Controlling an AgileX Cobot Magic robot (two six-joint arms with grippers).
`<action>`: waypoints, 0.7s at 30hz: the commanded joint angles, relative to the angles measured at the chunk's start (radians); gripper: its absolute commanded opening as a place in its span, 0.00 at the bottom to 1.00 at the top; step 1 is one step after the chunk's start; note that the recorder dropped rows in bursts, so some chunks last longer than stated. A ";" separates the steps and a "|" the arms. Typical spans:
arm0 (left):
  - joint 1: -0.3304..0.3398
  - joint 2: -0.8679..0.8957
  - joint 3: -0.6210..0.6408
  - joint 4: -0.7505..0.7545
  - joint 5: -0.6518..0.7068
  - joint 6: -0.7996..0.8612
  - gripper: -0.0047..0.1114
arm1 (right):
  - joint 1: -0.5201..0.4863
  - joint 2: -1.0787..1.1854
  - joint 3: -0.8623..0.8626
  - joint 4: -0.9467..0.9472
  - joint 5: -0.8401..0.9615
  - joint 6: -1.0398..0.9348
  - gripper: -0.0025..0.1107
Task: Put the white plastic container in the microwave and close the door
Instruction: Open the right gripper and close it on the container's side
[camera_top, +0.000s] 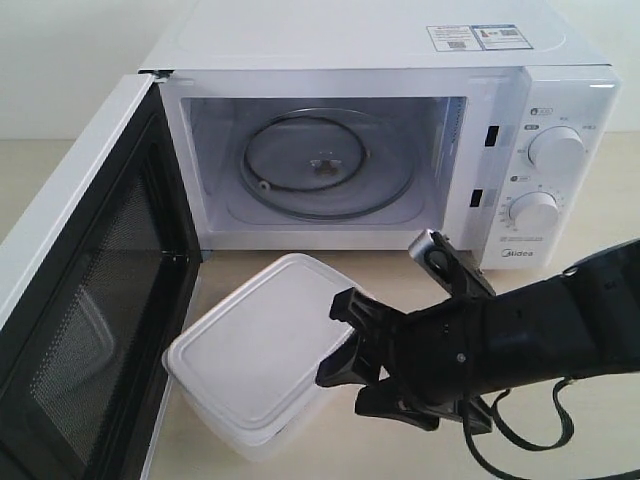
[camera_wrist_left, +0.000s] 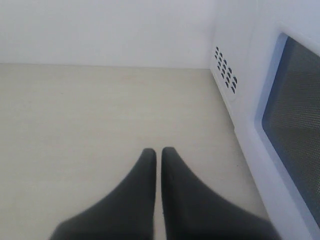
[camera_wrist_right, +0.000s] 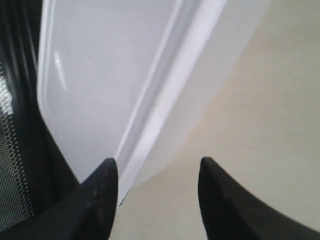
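Note:
The white microwave (camera_top: 380, 45) stands at the back with its door (camera_top: 90, 300) swung wide open to the left, and the glass turntable (camera_top: 325, 165) is bare. The white plastic container (camera_top: 250, 350) sits on the table in front of the opening, close to the door's inner face. My right gripper (camera_top: 340, 342) is open at the container's right edge. In the right wrist view this gripper (camera_wrist_right: 156, 164) has one finger over the rim of the container (camera_wrist_right: 100, 75) and the other over bare table. My left gripper (camera_wrist_left: 157, 150) is shut on nothing, above the table beside the door's mesh window (camera_wrist_left: 295, 125).
The microwave's two dials (camera_top: 555, 150) are on its right front panel. Vent holes (camera_wrist_left: 225, 67) mark the microwave's side in the left wrist view. A black cable (camera_top: 530, 440) loops under my right arm. A white wall stands behind the beige table (camera_top: 40, 170).

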 joint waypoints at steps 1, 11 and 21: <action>0.002 -0.003 0.004 0.000 0.000 -0.008 0.08 | -0.010 0.004 -0.014 0.001 -0.071 0.029 0.45; 0.002 -0.003 0.004 0.000 0.000 -0.008 0.08 | 0.032 0.085 -0.098 0.001 -0.080 0.131 0.45; 0.002 -0.003 0.004 0.000 0.000 -0.008 0.08 | 0.073 0.134 -0.146 0.001 -0.151 0.129 0.14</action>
